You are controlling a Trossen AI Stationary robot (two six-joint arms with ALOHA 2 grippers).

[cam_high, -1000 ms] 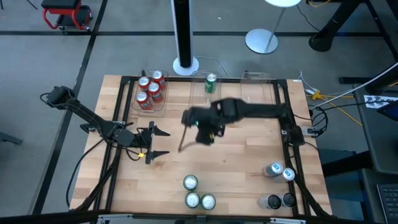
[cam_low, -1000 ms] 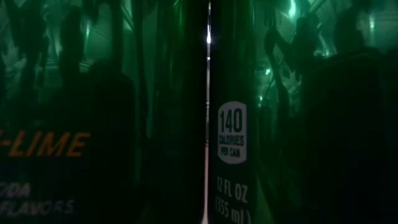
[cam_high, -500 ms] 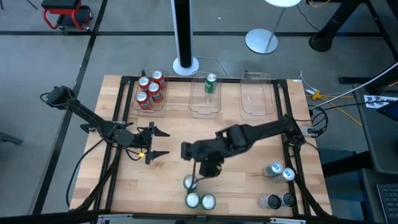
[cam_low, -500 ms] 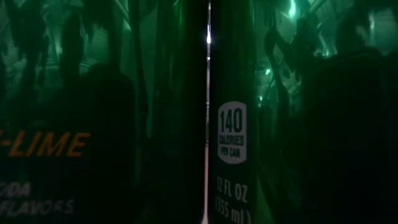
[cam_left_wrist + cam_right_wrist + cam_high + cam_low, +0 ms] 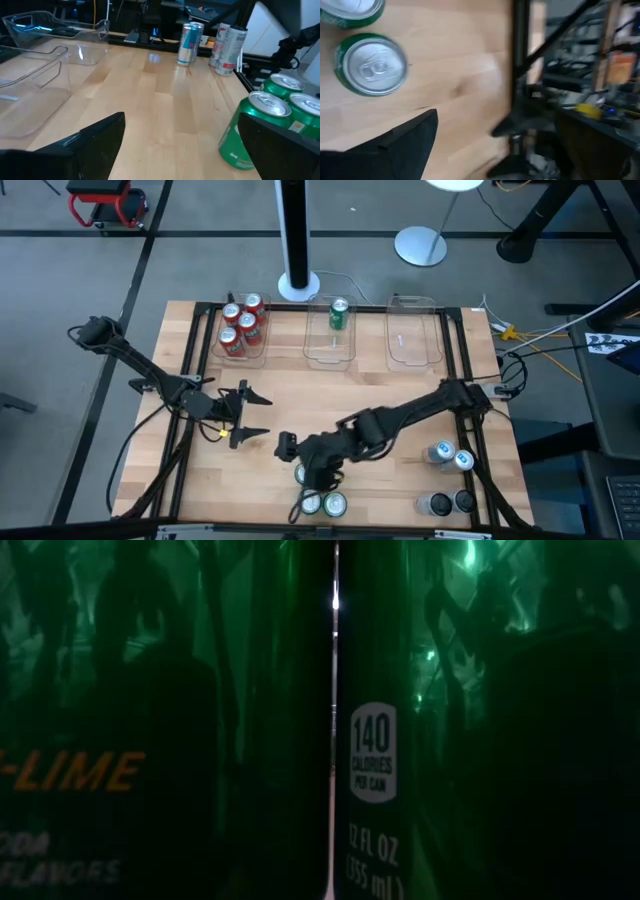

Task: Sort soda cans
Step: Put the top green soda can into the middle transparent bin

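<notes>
Three clear bins (image 5: 329, 332); wooden table (image 5: 400, 395); floor lamp base (image 5: 420, 246)

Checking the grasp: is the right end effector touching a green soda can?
Cannot tell. High view puts right end effector over green soda can, hiding contact.

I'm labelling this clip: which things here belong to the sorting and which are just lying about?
Belong:
red cans in the left bin
green can in the middle bin
green cans at the front edge, right gripper over them
blue cans
dark cans

Lying about:
lamp base
red cart

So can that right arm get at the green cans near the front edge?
Probably yes: the right gripper hangs right over the three green cans, jaws open, with nothing between them that shows.
</notes>
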